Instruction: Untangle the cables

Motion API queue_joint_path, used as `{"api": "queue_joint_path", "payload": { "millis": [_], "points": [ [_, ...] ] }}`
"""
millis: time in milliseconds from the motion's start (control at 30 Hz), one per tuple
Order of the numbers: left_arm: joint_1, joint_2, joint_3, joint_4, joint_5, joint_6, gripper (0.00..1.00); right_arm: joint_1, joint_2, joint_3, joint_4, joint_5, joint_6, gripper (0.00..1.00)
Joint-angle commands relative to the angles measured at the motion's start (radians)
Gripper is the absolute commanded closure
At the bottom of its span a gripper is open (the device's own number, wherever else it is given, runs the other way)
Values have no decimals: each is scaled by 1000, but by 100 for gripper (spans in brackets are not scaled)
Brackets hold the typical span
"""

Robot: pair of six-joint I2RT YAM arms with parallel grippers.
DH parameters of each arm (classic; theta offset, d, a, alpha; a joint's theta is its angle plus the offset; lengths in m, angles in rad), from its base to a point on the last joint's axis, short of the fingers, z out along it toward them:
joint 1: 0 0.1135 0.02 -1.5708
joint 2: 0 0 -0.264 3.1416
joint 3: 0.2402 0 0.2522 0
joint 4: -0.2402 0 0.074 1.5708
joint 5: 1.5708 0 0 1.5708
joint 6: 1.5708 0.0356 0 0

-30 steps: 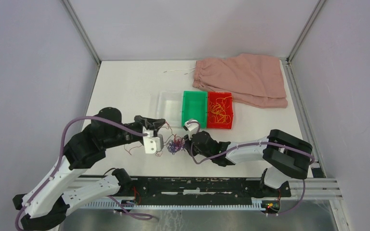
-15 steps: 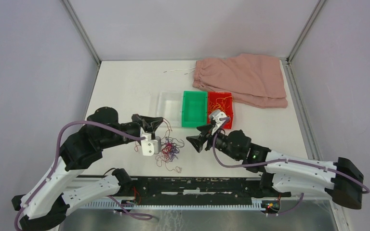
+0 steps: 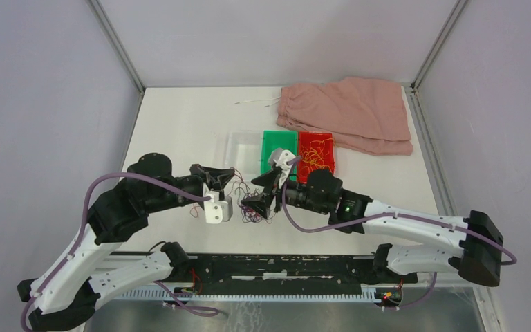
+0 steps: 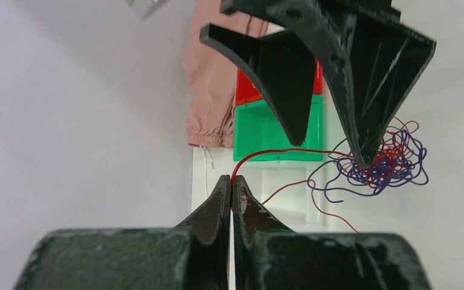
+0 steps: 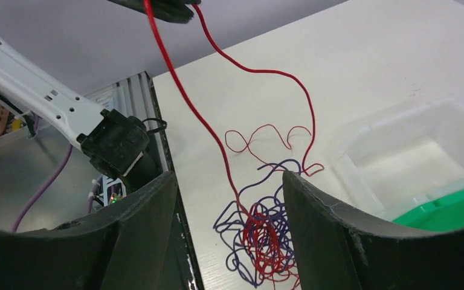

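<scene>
A clump of red and dark blue-purple cables (image 3: 252,207) lies on the white table between the two arms. My left gripper (image 3: 227,184) is shut on a red cable (image 4: 278,151) that runs from its tips (image 4: 231,180) to the clump (image 4: 386,163). My right gripper (image 3: 258,198) stands open directly over the clump, one finger on each side. In the right wrist view the clump (image 5: 263,241) sits in the gap between the jaws (image 5: 229,176), apart from both, and the red cable (image 5: 187,103) rises in a slack curve to the left gripper. Loose red loops trail beside it.
A red bin (image 3: 316,173) holding yellow-orange cables, a green bin (image 3: 278,176) and a clear bin (image 3: 238,142) stand in a row just behind the grippers. A pink cloth (image 3: 349,114) with a white drawstring (image 3: 252,102) lies at the back right.
My right gripper opened wide, swung out to the right near the red bin, then came back left over the clump. The left gripper stayed shut on the red cable, almost still.
</scene>
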Motion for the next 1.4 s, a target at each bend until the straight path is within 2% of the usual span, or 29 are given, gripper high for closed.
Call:
{"api": "queue_joint_path", "payload": {
  "millis": [0,167,367,433,833,1367],
  "points": [
    [-2,3,40,27,9,30,97,4,95,72,77,-31,4,30],
    [-2,8,52,28,16,33,97,4,171,83,148,-62,53,41],
    [-2,15,58,34,32,36,97,4,275,49,287,-77,150,59],
    [-2,20,68,33,38,35,97,4,308,35,323,-94,180,62],
    [-2,74,191,46,-40,4,97,4,364,-132,385,-3,202,63],
    [-2,180,482,45,-172,163,97,4,389,-353,486,151,226,65]
  ]
}}
